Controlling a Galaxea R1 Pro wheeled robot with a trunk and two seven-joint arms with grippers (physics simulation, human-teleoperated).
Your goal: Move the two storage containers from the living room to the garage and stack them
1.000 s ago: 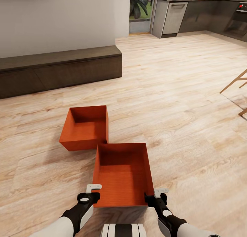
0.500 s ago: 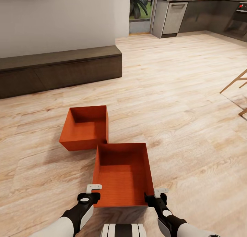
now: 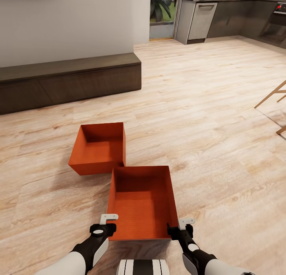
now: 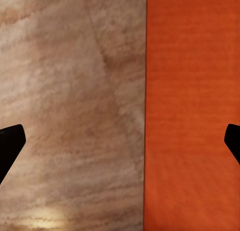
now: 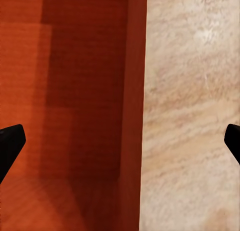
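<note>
Both grippers straddle the near corners of the nearer storage container (image 3: 142, 203), jaws spread wide and unclosed. The left gripper (image 3: 108, 223) stands over the left side wall: in the left wrist view its two dark fingertips (image 4: 10, 146) sit far apart, one over wood, the other over orange, with the wall edge running between them. The right gripper (image 3: 179, 226) mirrors this at the right wall; in the right wrist view one fingertip (image 5: 10, 146) lies over the bin's interior, the other over the floor, the thin wall (image 5: 131, 111) between them. Neither grips anything yet.

The nearer bin rests on the light wood-plank flooring (image 3: 222, 140) of the living room. The second storage container (image 3: 99, 148) sits just beyond and to the left, its near right corner touching or almost touching the far left corner of the first. A long low dark-brown cabinet (image 3: 71, 82) lines the white wall behind; a kitchen opens at far right.

Judged risks: the walls are thin, so an off-centre closure may miss or slip off the rim; unequal closing of the two sides could skew the bin; lifting may nudge the adjoining bin at the shared corner.
</note>
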